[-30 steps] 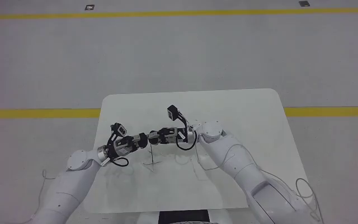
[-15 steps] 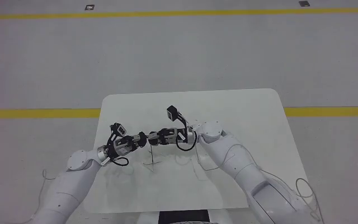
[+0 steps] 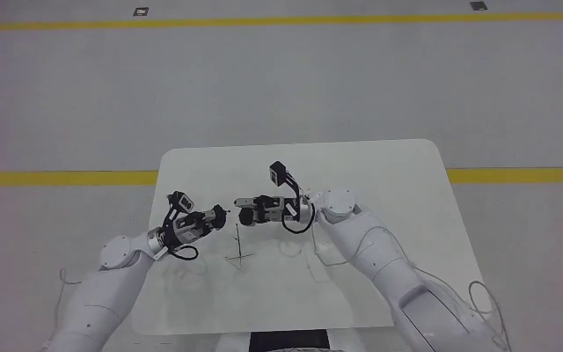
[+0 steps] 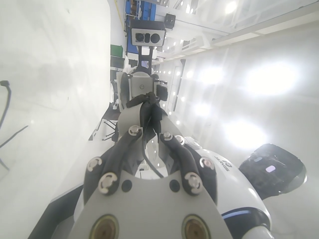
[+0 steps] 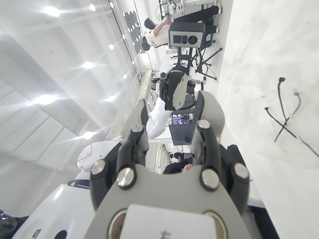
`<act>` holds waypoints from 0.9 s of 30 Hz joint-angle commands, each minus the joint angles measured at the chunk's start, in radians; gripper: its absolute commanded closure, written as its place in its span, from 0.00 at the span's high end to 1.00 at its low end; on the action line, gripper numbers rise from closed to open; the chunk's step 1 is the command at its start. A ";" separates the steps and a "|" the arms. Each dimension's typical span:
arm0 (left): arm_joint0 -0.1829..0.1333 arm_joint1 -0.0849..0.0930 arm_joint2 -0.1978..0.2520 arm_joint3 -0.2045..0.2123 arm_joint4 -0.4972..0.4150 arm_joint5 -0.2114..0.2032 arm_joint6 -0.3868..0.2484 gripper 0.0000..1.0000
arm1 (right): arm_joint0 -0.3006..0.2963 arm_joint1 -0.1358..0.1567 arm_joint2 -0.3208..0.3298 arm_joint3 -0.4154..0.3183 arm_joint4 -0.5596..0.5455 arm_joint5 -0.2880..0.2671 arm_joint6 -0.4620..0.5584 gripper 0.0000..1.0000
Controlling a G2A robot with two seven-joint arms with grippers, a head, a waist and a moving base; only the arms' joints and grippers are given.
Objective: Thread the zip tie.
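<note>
My left gripper (image 4: 149, 105) is shut on a thin black zip tie (image 4: 147, 150) whose strand runs back from the pads toward the wrist. In the top view the left gripper (image 3: 220, 214) hangs above the white table (image 3: 396, 176), a short gap from my right gripper (image 3: 242, 211). The right gripper (image 5: 174, 103) stands open with nothing between its fingers, facing the left one. Two more black zip ties (image 3: 239, 246) lie crossed on the table just in front of both grippers; the same loose ties (image 5: 281, 123) appear in the right wrist view.
The table's far half and right side (image 3: 378, 229) are bare white surface. The table's front edge (image 3: 264, 330) lies close below the arms. A yellow floor line (image 3: 79, 178) runs behind the table.
The two grippers, which met nose to nose over the table, have drawn apart: the left arm pulled back to the left, the right a little to the right.
</note>
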 commanded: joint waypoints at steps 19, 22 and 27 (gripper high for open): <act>0.037 -0.005 -0.129 -0.065 0.096 0.000 0.009 0.00 | -0.009 0.009 0.015 -0.018 -0.005 0.005 -0.005 1.00; 0.039 -0.017 -0.219 -0.055 0.145 0.000 -0.028 0.00 | -0.009 0.009 0.015 -0.018 -0.005 0.005 -0.005 1.00; 0.047 -0.064 -0.366 -0.052 0.128 0.000 -0.185 0.00 | -0.009 0.009 0.015 -0.018 -0.005 0.005 -0.005 1.00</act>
